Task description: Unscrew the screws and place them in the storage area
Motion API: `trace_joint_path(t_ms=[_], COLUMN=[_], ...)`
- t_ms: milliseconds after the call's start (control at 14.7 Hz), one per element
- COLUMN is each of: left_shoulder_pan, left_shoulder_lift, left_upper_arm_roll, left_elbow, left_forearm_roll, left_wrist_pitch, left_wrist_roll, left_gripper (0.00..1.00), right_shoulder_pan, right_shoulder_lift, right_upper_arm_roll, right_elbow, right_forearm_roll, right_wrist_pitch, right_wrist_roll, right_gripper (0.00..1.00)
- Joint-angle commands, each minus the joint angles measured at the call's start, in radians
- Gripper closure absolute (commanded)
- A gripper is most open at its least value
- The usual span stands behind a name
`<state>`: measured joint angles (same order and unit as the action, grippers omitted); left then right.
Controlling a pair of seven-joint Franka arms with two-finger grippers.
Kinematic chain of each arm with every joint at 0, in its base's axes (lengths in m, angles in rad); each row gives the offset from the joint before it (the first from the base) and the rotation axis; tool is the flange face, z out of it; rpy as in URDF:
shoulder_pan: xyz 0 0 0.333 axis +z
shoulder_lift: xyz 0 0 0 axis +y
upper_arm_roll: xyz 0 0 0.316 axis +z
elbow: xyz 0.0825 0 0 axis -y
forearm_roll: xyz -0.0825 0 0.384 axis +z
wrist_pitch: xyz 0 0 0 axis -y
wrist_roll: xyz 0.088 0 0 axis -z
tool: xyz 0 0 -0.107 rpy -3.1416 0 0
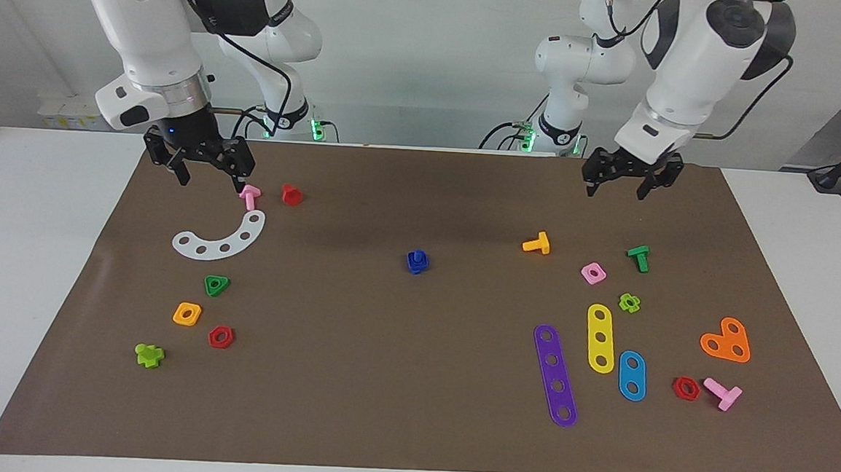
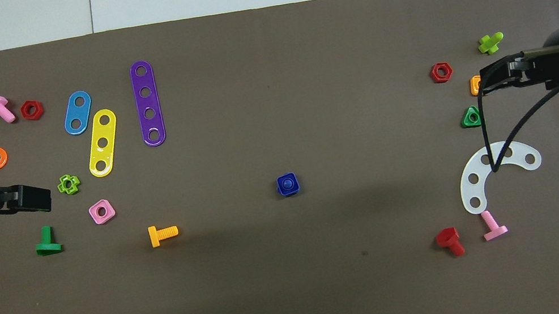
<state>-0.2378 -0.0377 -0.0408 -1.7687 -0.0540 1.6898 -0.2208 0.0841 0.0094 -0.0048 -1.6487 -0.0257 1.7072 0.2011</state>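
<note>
The dark-blue bolt with its blue square nut on it (image 1: 417,261) stands alone in the middle of the brown mat (image 1: 411,381); it also shows in the overhead view (image 2: 288,184). My left gripper (image 1: 615,192) is open and empty, up in the air over the left arm's end of the mat, well away from the blue bolt; in the overhead view (image 2: 37,198) it is beside the light-green nut (image 2: 68,184). My right gripper (image 1: 211,182) is open and empty, over the right arm's end of the mat by a pink bolt (image 1: 249,196); it also shows in the overhead view (image 2: 484,81).
At the left arm's end lie an orange bolt (image 1: 537,244), a green bolt (image 1: 638,257), a pink nut (image 1: 593,273), purple (image 1: 556,376), yellow and blue strips and an orange plate (image 1: 726,341). At the right arm's end lie a white arc (image 1: 220,240), a red bolt (image 1: 291,194) and several nuts.
</note>
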Motion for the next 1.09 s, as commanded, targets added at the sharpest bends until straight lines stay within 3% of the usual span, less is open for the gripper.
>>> trace_joint_path(t_ms=[0,272,544,748,1019], left_shoulder_pan=[-0.11,-0.247,-0.357,-0.432,-0.451], left_shoulder_lift=[0.079,0.18,0.287,0.392,0.464], left_upper_arm_roll=[0.013,0.013,0.015,0.019,0.021], left_elbow=[0.008,-0.008,0.0,0.028,0.023], left_forearm_roll=[-0.035,-0.076,-0.075,-0.064,-0.03], left_wrist_pitch=[0.098,0.333,0.476,0.524,0.594], left_wrist_roll=[-0.183,-0.402,-0.549,-0.607,-0.608], left_gripper=[0.0,0.04,0.05,0.1,0.17], right_shoulder_pan=[-0.012,-0.012,-0.012,-0.012,-0.012], right_shoulder_lift=[-0.023,-0.022,-0.022,-0.022,-0.022], right_upper_arm_roll=[0.006,0.006,0.006,0.006,0.006], right_elbow=[-0.025,-0.023,-0.023,-0.023,-0.019], right_forearm_roll=[0.012,0.01,0.01,0.01,0.01], right_wrist_pitch=[0.002,0.003,0.003,0.003,0.003], right_wrist_roll=[-0.026,-0.026,-0.026,-0.029,-0.026], right_gripper=[0.0,0.0,0.0,0.0,0.0])
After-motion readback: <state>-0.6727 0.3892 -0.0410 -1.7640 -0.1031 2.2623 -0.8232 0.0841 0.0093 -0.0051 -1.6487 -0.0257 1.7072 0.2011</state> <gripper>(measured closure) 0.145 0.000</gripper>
